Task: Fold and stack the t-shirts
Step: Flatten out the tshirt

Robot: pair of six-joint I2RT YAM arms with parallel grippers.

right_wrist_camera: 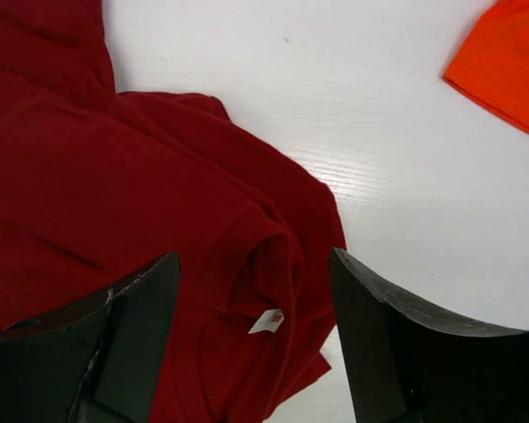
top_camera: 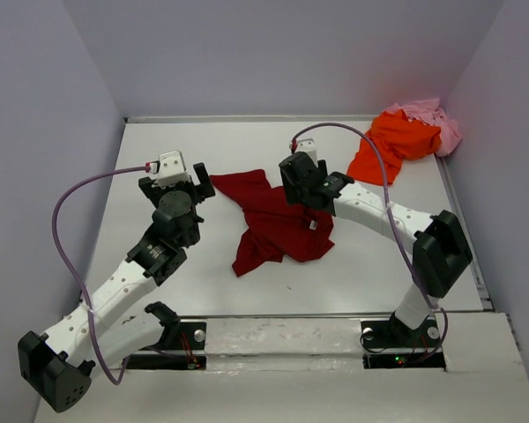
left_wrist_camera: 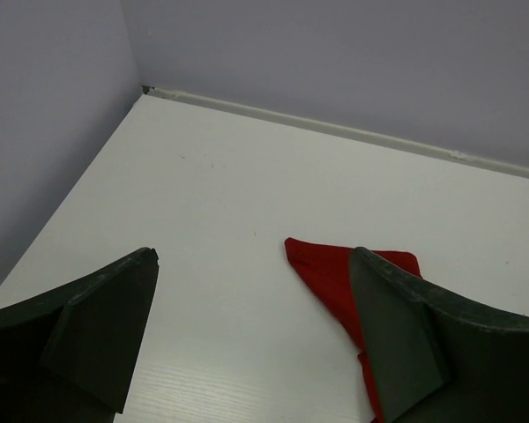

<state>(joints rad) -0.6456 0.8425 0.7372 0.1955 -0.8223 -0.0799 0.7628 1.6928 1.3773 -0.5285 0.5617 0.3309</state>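
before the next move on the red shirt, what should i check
1. Right tool open: ok, jaws wide, nothing held.
2. Right tool over the dark red shirt: ok, the white tag lies between the jaws.
3. Left tool open: ok, empty, over bare table beside a shirt corner.
4. Dark red shirt spread flat: not ok, crumpled.
5. Orange shirt and pink shirt out of the way: ok, heaped in the far right corner.
6. Right tool touching cloth: no, above it.
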